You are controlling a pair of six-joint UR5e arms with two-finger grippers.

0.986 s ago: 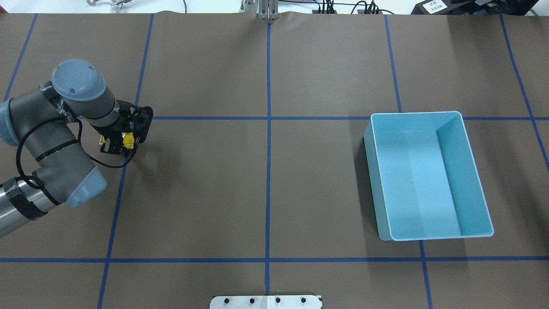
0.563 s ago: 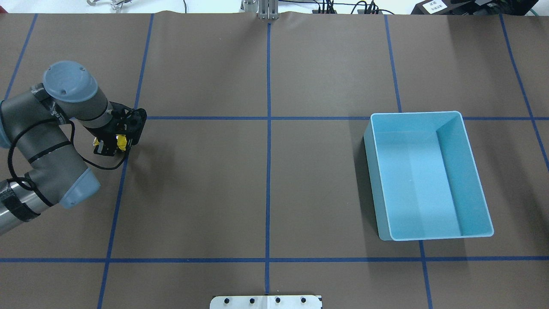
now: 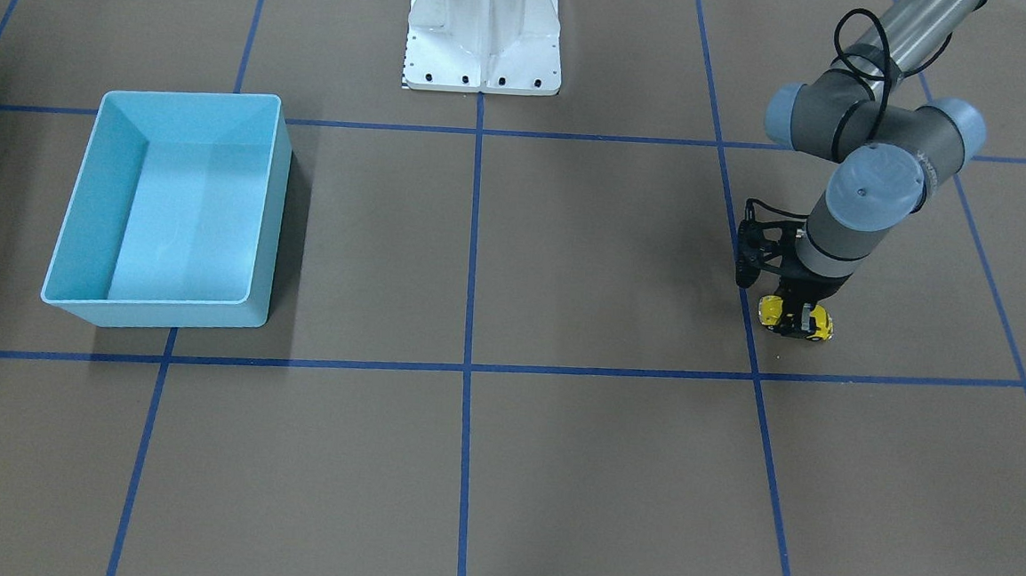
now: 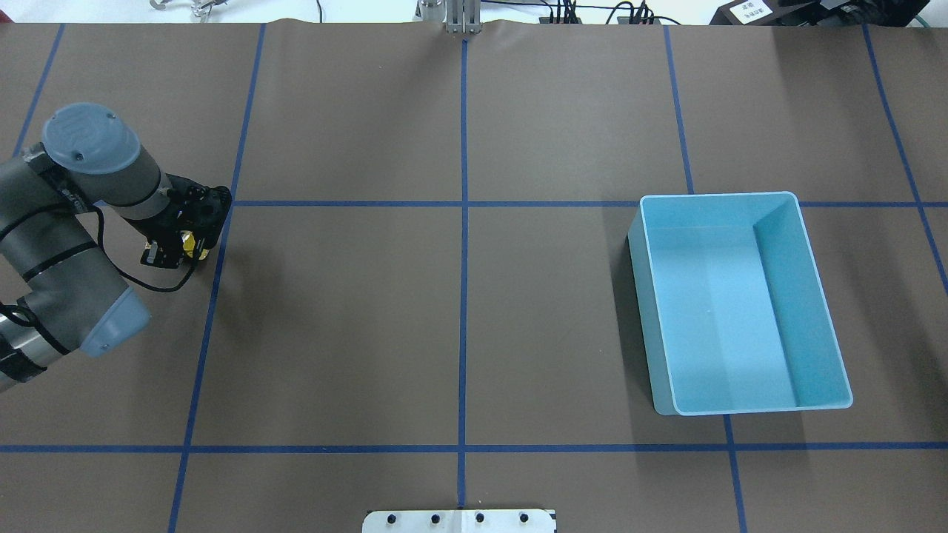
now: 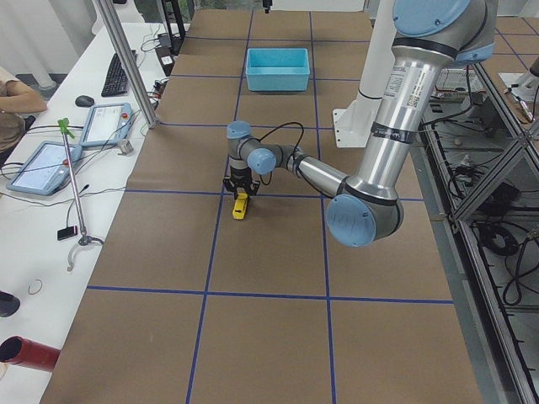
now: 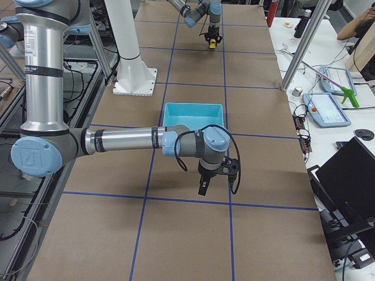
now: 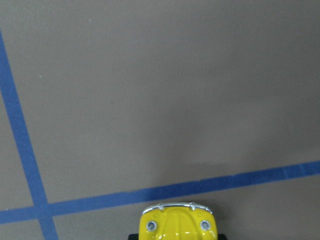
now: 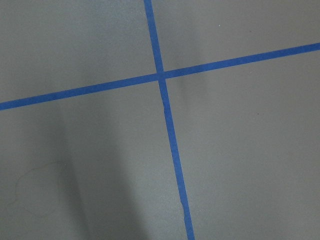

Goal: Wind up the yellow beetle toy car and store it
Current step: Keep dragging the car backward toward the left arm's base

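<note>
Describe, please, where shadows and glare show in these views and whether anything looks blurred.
Front-facing view: the bin throws a dark shadow on the table along its view-right wall. Left wrist view: the toy car is sharp, with glints on its hood. Right wrist view: a broad soft shadow at lower left; the tape lines are sharp.

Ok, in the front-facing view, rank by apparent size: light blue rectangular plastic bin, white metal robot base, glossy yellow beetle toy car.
1. light blue rectangular plastic bin: largest.
2. white metal robot base: smaller, though cut off at the top edge.
3. glossy yellow beetle toy car: smallest, partly hidden by the left gripper.
</note>
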